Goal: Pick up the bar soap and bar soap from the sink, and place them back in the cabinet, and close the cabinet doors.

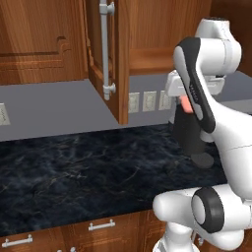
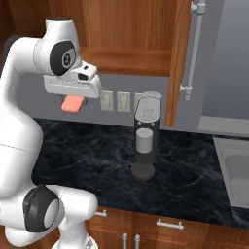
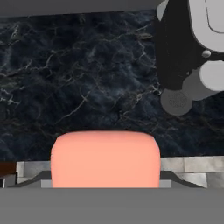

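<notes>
A salmon-pink bar soap [image 2: 72,103] hangs in the air over the dark counter, with my gripper [image 2: 74,100] shut on it. In the left base view the bar soap [image 1: 185,103] peeks out behind my forearm, where the gripper [image 1: 184,101] holds it. The hand view has the bar soap [image 3: 105,157] broad across the bottom, between the fingers of the gripper [image 3: 105,181]. The cabinet [image 2: 127,60] stands open above, its wood shelf a little higher than the soap. One of the cabinet doors [image 1: 109,59] swings out on the left and another [image 2: 179,63] on the right. A corner of the sink [image 2: 234,168] lies far right.
A dark coffee machine [image 2: 145,141] stands on the black marble counter [image 1: 74,167] just right of the held soap, and it also fills the upper right as the coffee machine [image 3: 186,52]. Wall outlets [image 2: 115,100] sit behind. Low cabinets with short handles [image 1: 102,225] run under the counter.
</notes>
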